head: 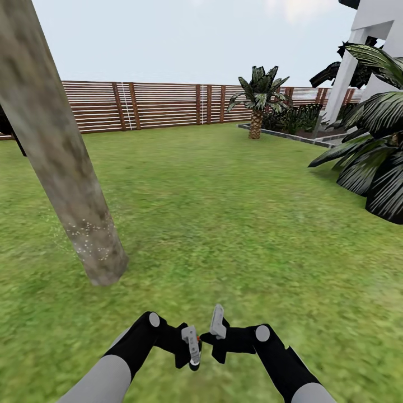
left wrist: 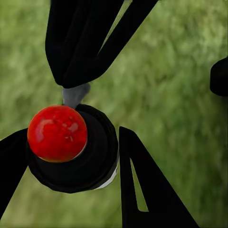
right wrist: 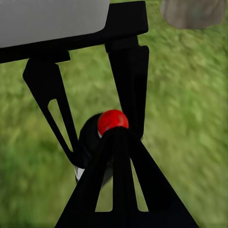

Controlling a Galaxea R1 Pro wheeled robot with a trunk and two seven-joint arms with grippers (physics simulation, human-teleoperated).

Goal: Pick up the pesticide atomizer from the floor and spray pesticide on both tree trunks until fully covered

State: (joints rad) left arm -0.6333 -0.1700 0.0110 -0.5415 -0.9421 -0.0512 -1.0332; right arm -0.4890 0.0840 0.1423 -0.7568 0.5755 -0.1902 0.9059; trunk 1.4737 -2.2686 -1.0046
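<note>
low between the arms over the lawn (head: 235, 224), the left pincer (head: 193, 344) is clamped around the pesticide atomizer (left wrist: 71, 148); the right pincer (head: 217, 324) meets it, grip unclear. its red tip (left wrist: 57, 133) faces the left wrist camera. white pesticide (head: 89, 238) speckles the near tree trunk (head: 61, 162) base; higher bark looks bare, so spraying seems unfinished.

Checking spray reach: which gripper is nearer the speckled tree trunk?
Left. The left gripper sits on the tree trunk's side; the right gripper is beside it, farther across the grass.
</note>
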